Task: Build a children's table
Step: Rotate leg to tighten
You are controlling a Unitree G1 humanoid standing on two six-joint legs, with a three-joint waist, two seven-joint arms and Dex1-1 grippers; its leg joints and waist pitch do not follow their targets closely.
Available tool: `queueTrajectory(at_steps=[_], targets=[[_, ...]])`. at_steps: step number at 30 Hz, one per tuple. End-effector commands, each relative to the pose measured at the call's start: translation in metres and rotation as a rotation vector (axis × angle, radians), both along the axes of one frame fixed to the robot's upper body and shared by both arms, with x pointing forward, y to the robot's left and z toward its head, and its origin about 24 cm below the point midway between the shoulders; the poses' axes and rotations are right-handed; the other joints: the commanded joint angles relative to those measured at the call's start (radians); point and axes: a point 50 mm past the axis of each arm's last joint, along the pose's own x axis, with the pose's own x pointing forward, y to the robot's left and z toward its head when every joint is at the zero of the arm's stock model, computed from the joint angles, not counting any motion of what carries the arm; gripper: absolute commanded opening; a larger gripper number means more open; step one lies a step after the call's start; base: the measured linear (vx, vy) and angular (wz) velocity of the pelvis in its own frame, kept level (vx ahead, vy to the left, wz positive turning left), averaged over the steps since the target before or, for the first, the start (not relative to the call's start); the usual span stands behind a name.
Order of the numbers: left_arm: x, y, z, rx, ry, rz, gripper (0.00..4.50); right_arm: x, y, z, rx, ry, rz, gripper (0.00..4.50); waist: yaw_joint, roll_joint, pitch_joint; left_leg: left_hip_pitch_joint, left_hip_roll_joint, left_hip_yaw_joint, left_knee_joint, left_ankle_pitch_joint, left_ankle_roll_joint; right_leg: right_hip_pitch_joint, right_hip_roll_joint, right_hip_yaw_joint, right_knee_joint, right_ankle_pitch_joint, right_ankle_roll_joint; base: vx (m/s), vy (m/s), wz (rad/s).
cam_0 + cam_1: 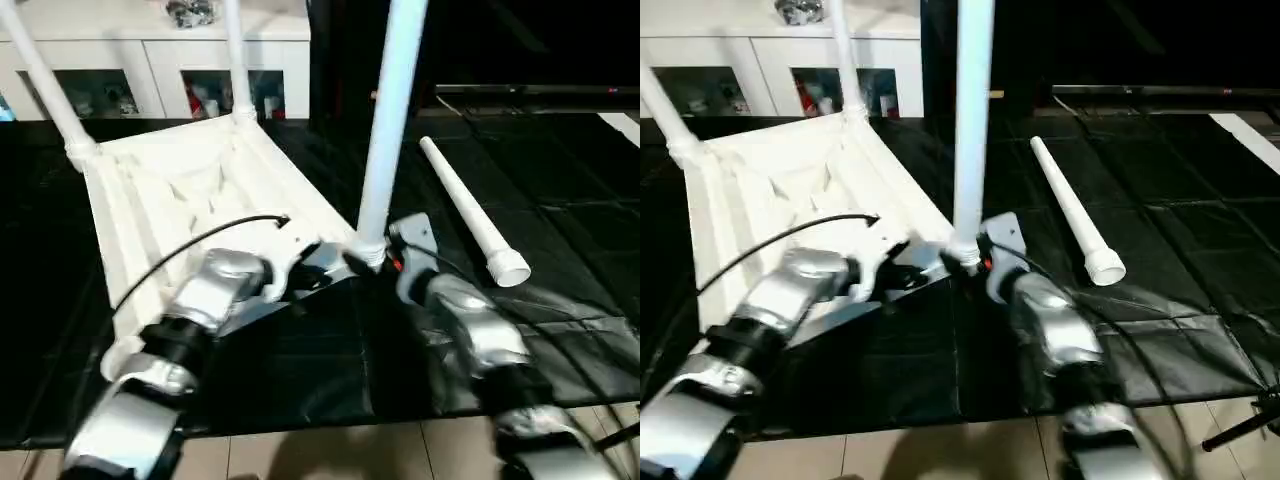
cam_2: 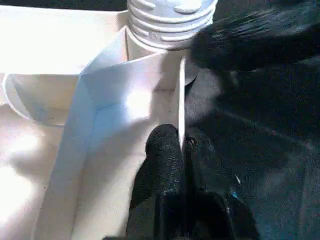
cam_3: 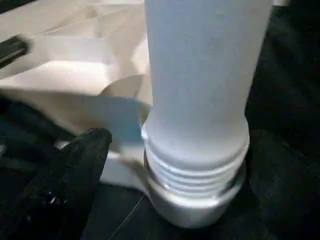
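A black sheet covers the work area, with a white glass-door cabinet [image 1: 150, 70] behind. On the sheet lies the upside-down white tabletop [image 1: 190, 190], ribbed side up, with two legs already upright in its far corners. A third leg [image 1: 385, 130] stands in the near corner socket [image 3: 192, 200], its screw threads visible above the rim, so it looks only partly turned in. The left gripper [image 2: 172, 165] is clamped on the tabletop's thin edge wall, steadying it. The right gripper [image 3: 170, 165] has its fingers spread either side of the leg's base. A fourth leg [image 1: 470, 215] lies loose nearby. Good practice: keep the leg straight and twist until the threads disappear.
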Motion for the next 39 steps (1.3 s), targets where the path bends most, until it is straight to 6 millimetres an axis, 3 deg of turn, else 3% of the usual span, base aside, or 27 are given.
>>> queueTrajectory(at_steps=[1,8,11,12,14,15,20,26,27,39], targets=[[0.000,-0.006,0.010,-0.025,-0.043,-0.073,0.00,-0.006,0.009,0.002,0.014,-0.007,0.113,4.45,0.004,-0.001,-0.063,0.005,0.068,-0.034,-0.059,-0.159,0.059,0.050,-0.110,0.070,-0.076,-0.226,-0.170,0.000,0.000,0.00],[-0.020,0.012,0.008,-0.012,0.029,-0.344,0.00,-0.009,-0.021,0.016,-0.052,-0.031,0.317,4.45,0.016,0.001,-0.070,0.001,0.073,-0.033,-0.053,-0.122,0.075,0.051,-0.109,0.065,-0.061,-0.150,-0.204,0.000,0.000,0.00],[-0.023,0.017,0.007,0.019,0.035,-0.406,0.00,-0.011,-0.025,0.019,-0.088,-0.032,0.420,4.45,0.031,0.002,-0.074,0.004,0.076,-0.028,-0.046,-0.081,0.090,0.042,-0.103,0.067,-0.048,-0.067,-0.224,0.000,0.000,0.00],[-0.024,0.018,0.006,0.028,0.040,-0.426,0.00,-0.012,-0.025,0.021,-0.096,-0.027,0.463,4.45,0.036,0.000,-0.072,0.000,0.076,-0.028,-0.045,-0.089,0.092,0.041,-0.104,0.066,-0.047,-0.069,-0.226,0.000,0.000,0.00],[-0.025,0.020,0.006,0.036,0.048,-0.448,0.00,-0.012,-0.026,0.023,-0.097,-0.023,0.503,4.45,0.043,0.003,-0.067,0.003,0.079,-0.028,-0.047,-0.128,0.081,0.037,-0.108,0.066,-0.055,-0.127,-0.217,0.000,0.000,0.00],[-0.027,0.022,0.006,0.051,0.060,-0.492,0.00,-0.013,-0.025,0.027,-0.089,-0.013,0.562,4.45,0.049,-0.001,-0.067,0.007,0.080,-0.029,-0.049,-0.157,0.068,0.038,-0.109,0.066,-0.059,-0.179,-0.205,0.000,0.000,0.00],[-0.029,0.024,0.008,0.084,0.071,-0.566,0.00,-0.014,-0.020,0.028,-0.087,0.018,0.656,4.45,0.051,0.000,-0.065,0.006,0.079,-0.030,-0.051,-0.173,0.052,0.036,-0.111,0.068,-0.062,-0.220,-0.192,0.000,0.000,0.00],[-0.031,0.022,0.010,0.090,0.073,-0.622,0.00,-0.015,-0.019,0.023,-0.103,0.058,0.727,3.99,0.055,-0.004,-0.070,0.002,0.078,-0.030,-0.047,-0.134,0.060,0.038,-0.111,0.066,-0.055,-0.183,-0.197,0.000,0.000,0.00],[-0.031,0.022,0.010,0.090,0.071,-0.627,0.00,-0.016,-0.019,0.022,-0.107,0.062,0.738,3.75,0.055,-0.005,-0.070,0.001,0.078,-0.030,-0.047,-0.127,0.062,0.038,-0.110,0.066,-0.054,-0.176,-0.198,0.000,0.000,0.00],[-0.030,0.024,0.007,0.098,0.067,-0.620,0.00,-0.020,-0.018,0.017,-0.092,0.088,0.765,2.85,0.056,-0.005,-0.068,0.001,0.078,-0.032,-0.047,-0.146,0.057,0.036,-0.111,0.066,-0.059,-0.234,-0.180,0.000,0.000,0.00]])
